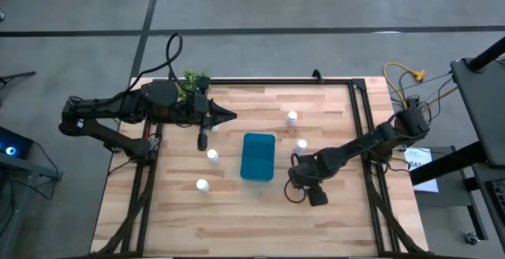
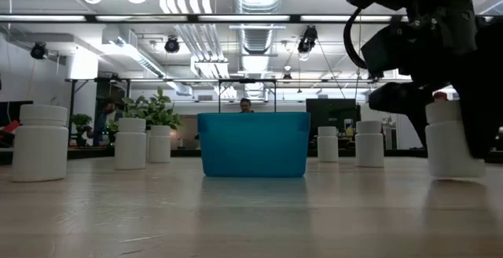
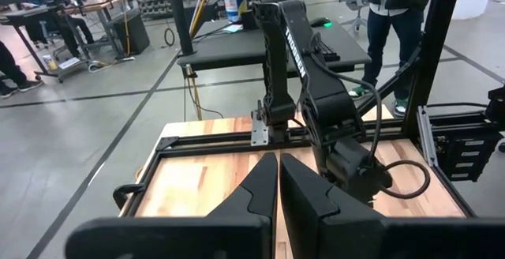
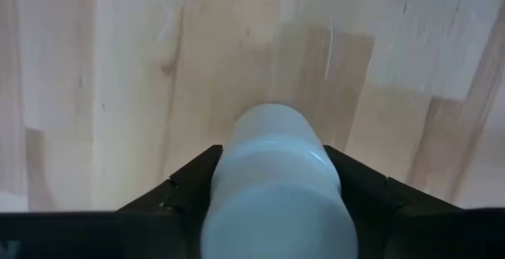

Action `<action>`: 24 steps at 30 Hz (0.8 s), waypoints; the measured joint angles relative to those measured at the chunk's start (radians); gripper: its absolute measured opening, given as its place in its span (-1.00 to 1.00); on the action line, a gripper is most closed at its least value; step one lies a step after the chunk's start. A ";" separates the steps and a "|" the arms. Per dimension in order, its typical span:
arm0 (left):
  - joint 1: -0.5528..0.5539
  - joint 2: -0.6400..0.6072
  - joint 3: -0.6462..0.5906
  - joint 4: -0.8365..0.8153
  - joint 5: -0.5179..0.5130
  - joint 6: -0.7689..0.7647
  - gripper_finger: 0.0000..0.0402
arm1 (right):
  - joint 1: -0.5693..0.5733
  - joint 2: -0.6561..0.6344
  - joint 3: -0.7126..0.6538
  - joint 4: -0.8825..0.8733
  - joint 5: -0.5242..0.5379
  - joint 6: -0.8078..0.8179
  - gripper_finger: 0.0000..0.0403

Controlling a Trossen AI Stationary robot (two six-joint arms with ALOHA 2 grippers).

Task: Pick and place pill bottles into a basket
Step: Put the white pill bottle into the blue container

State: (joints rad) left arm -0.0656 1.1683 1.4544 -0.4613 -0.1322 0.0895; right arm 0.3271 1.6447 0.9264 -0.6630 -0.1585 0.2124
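The teal basket (image 1: 258, 155) stands at the table's middle and also shows in the low view (image 2: 253, 144). White pill bottles stand upright on their bases around it: two to its right (image 1: 292, 118) (image 1: 301, 145) and three to its left (image 1: 212, 155) (image 1: 202, 185) (image 1: 203, 140). My right gripper (image 1: 300, 182) is near the basket's near right corner, shut on a sixth bottle (image 4: 276, 188), which the gripper hides in the high view. My left gripper (image 1: 231, 117) is shut and empty, held above the table beyond the basket's far left corner. My right gripper pinches the pill bottle between its two fingers (image 4: 189, 182), one on each side of the bottle's round body (image 4: 237, 172). The fingers come from above, pointing down. In the low view the bottle (image 2: 452, 140) stands upright with its base on the table.
A small green plant (image 1: 193, 80) stands at the table's far left corner by the left arm. A black frame rail (image 1: 359, 117) borders the table. People stand in the room beyond the table (image 3: 394, 6).
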 joint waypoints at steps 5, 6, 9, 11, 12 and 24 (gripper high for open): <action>0.000 0.000 0.000 0.000 0.000 0.000 -1.00 | -0.001 -0.013 0.000 0.000 0.000 0.017 -0.18; 0.000 0.000 0.000 0.000 0.000 0.000 -1.00 | -0.001 -0.015 0.002 -0.005 -0.001 0.017 -0.18; 0.000 0.000 0.000 0.000 0.000 0.000 -1.00 | -0.002 -0.027 0.021 -0.025 0.000 0.015 -0.18; 0.000 0.000 0.000 0.000 0.000 0.000 -1.00 | -0.007 -0.033 0.037 -0.038 0.000 0.013 -0.18; 0.000 0.001 0.000 0.000 0.000 0.000 -1.00 | -0.011 -0.036 0.047 -0.043 0.000 0.013 -0.18; 0.000 0.002 0.000 0.000 0.000 0.001 -1.00 | -0.109 -0.028 0.266 -0.270 0.037 -0.039 -0.18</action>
State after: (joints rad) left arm -0.0658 1.1702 1.4544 -0.4614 -0.1322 0.0902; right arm 0.2177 1.6169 1.1925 -0.9329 -0.1210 0.1735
